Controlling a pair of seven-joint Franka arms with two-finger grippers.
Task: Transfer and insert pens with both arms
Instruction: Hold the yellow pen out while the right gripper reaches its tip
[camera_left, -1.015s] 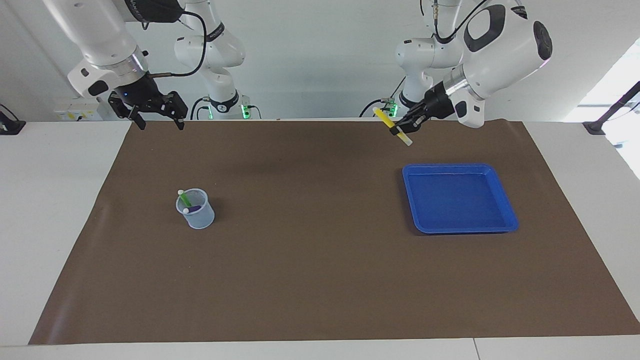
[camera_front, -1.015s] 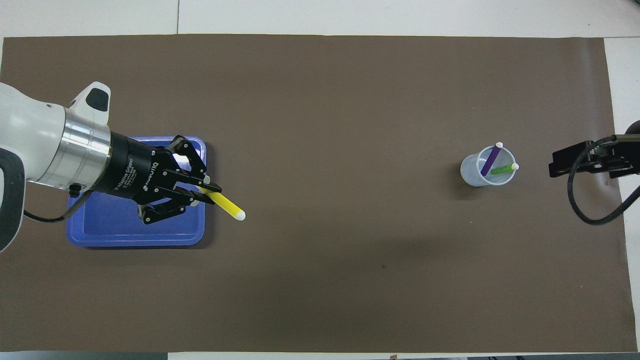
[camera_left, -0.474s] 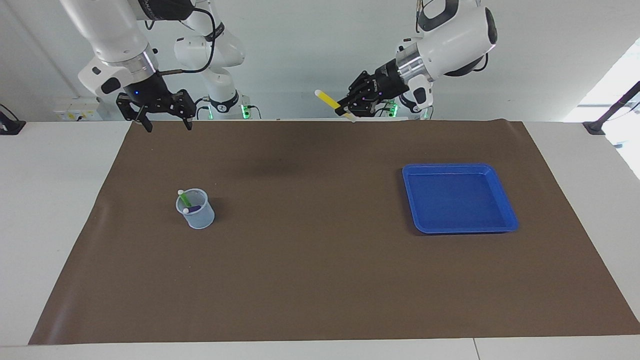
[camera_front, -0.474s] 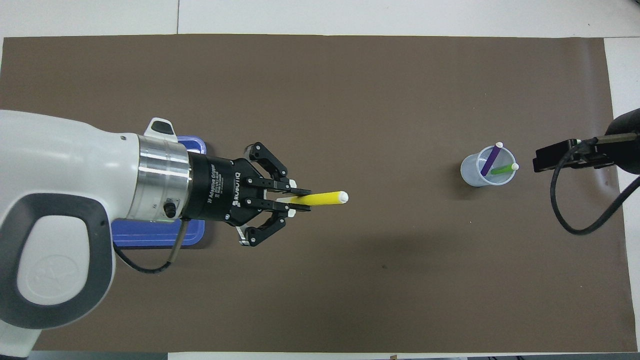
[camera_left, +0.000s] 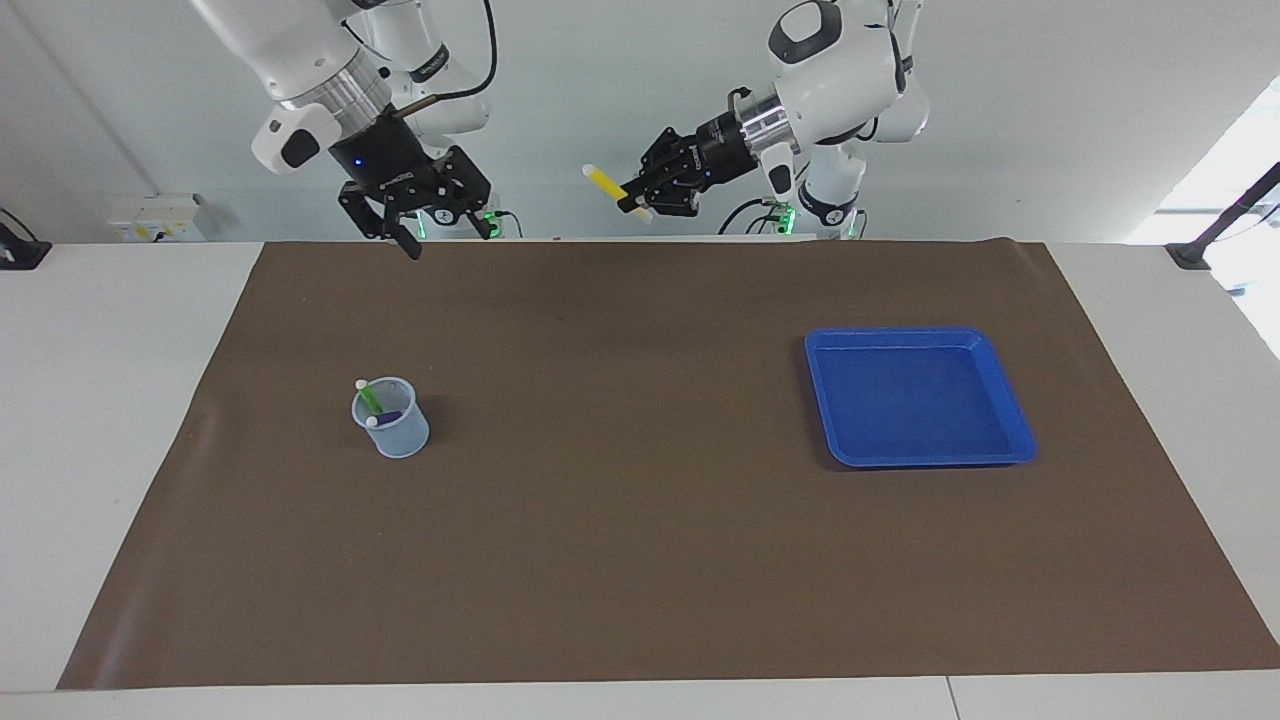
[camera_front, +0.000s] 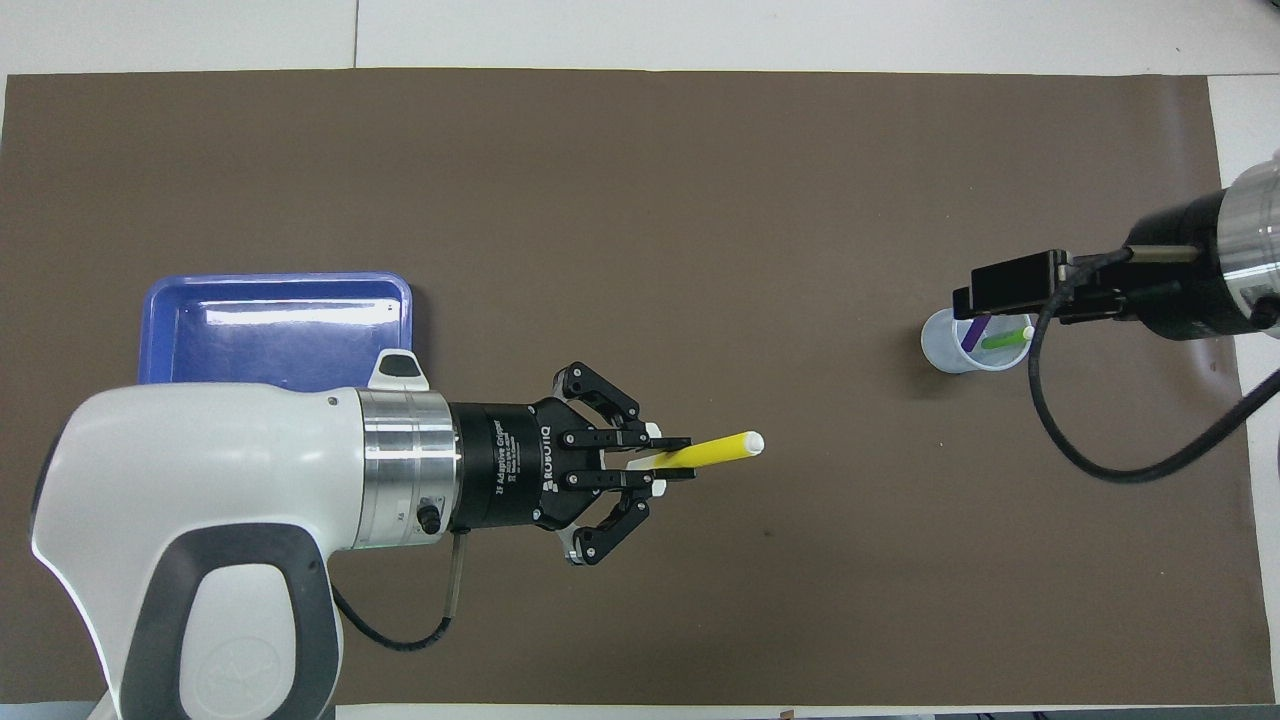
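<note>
Above the brown mat (camera_left: 640, 560), raised over its middle stretch, the left gripper (camera_left: 640, 203) is clenched on the yellow pen (camera_left: 606, 183). The pen is gripped near one end; the longer part sticks out past the fingertips with its pale tip pointing toward the right arm's end of the table. In the overhead view the left gripper (camera_front: 672, 461) lies nearly level, the yellow pen (camera_front: 715, 450) angling slightly away from the robots, whitish tip leading.

Right gripper (camera_left: 440, 228) hangs in the air above the cup, toward the right arm's end, fingers spread apart and holding nothing. In the overhead view its black finger end (camera_front: 1010, 283) shows clearly, overlapping the rim of the cup (camera_front: 945, 345).

Cup (camera_left: 398, 425): small, translucent, upright on the mat at the right arm's end. Green pen (camera_left: 370, 397) and purple pen (camera_left: 386, 417) stand in it, leaning, pale ends up. Overhead view confirms the green pen (camera_front: 1003, 340) and purple pen (camera_front: 971, 335) inside the cup.

Blue tray (camera_left: 1010, 440) sits flat on the mat at the left arm's end, well apart from the cup; the overhead view shows the tray (camera_front: 160, 330) partly covered by the left arm.
</note>
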